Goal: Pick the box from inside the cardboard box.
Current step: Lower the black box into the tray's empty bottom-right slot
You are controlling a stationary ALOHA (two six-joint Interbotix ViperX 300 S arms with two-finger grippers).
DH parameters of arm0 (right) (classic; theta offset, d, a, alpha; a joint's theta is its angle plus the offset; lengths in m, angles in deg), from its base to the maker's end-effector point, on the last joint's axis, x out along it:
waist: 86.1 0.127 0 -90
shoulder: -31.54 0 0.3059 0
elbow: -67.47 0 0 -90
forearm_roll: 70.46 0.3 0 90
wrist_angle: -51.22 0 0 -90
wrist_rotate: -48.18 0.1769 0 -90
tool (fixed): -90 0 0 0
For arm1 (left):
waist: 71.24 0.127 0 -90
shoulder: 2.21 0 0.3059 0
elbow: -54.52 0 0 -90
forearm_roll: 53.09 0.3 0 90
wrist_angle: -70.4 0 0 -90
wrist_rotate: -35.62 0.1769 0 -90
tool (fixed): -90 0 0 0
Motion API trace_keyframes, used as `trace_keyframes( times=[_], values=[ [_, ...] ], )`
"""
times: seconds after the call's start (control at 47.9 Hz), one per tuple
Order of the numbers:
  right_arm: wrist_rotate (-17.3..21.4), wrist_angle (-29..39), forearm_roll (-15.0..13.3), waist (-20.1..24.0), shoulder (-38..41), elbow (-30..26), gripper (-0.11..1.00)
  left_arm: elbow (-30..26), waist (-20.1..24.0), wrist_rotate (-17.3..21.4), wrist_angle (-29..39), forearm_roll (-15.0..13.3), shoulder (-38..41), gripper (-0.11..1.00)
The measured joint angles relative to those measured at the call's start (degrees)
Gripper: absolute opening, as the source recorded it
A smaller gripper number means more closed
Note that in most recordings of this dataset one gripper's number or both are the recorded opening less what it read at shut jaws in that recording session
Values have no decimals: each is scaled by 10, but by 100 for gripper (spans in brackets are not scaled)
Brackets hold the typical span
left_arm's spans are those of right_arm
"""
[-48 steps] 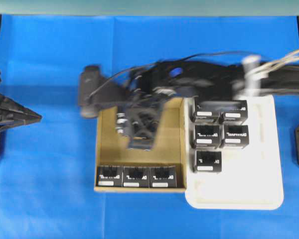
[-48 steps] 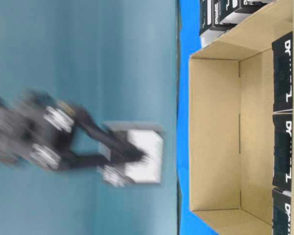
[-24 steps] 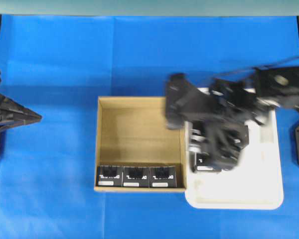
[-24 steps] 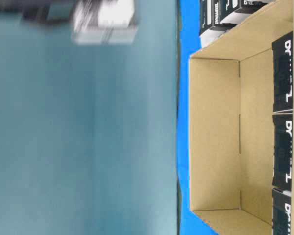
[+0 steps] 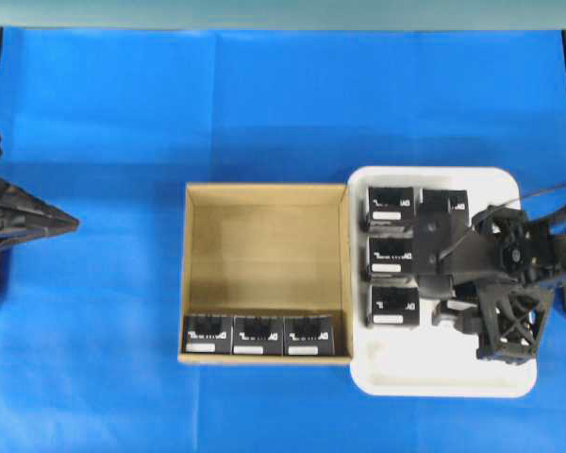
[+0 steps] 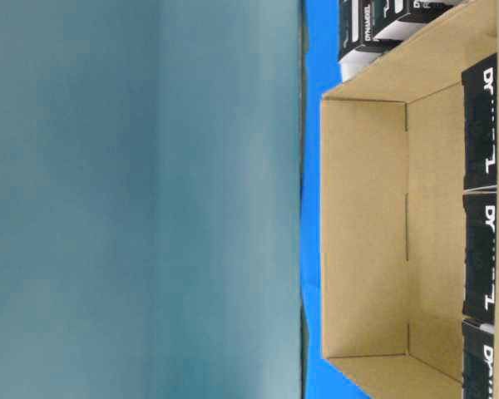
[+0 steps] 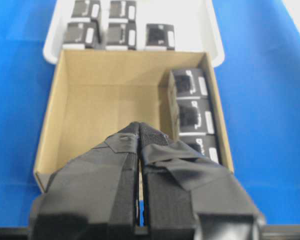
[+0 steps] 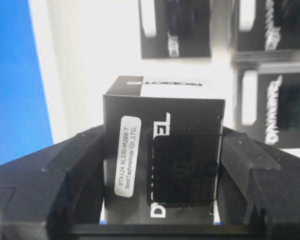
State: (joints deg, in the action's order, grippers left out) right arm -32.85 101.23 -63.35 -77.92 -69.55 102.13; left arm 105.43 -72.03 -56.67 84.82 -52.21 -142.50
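The cardboard box (image 5: 264, 264) lies mid-table, its tan floor (image 7: 110, 110) mostly bare. Three black boxes (image 5: 258, 334) line its near wall, also seen along the right wall in the left wrist view (image 7: 190, 107) and at the edge of the table-level view (image 6: 486, 125). My right gripper (image 5: 448, 300) hangs over the white tray, shut on one black box (image 8: 163, 150) with a white label strip, gripped on both sides by its fingers (image 8: 75, 167). My left gripper (image 7: 140, 129) is shut and empty, parked at the table's left edge (image 5: 38, 219), pointing at the carton.
The white tray (image 5: 453, 373) touches the carton's right side and holds several black boxes (image 5: 390, 255), seen too in the right wrist view (image 8: 275, 107). Its near edge is bare. Blue cloth (image 5: 104, 113) covers the table all round.
My right arm has swung from above the carton rightward to above the tray, carrying the black box. It has left the table-level view. The left arm has not moved.
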Motion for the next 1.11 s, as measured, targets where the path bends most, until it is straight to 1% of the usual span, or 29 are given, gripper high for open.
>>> trace_keyframes(
  times=[0.209,0.396,0.689,0.876,1.106],
  values=[
    [-1,-63,1,11,6,54,62,0,1,0,-1,0,1,-2],
    [-1,-114,0,13,16,83,62,0,4,0,-1,0,1,-2],
    [-6,-174,1,12,66,90,62,0,8,1,0,0,1,-2],
    [-4,-187,-2,13,83,93,62,0,7,1,-1,0,1,-2],
    [-5,-197,-7,13,84,94,62,0,8,1,-1,0,1,-2]
  ],
)
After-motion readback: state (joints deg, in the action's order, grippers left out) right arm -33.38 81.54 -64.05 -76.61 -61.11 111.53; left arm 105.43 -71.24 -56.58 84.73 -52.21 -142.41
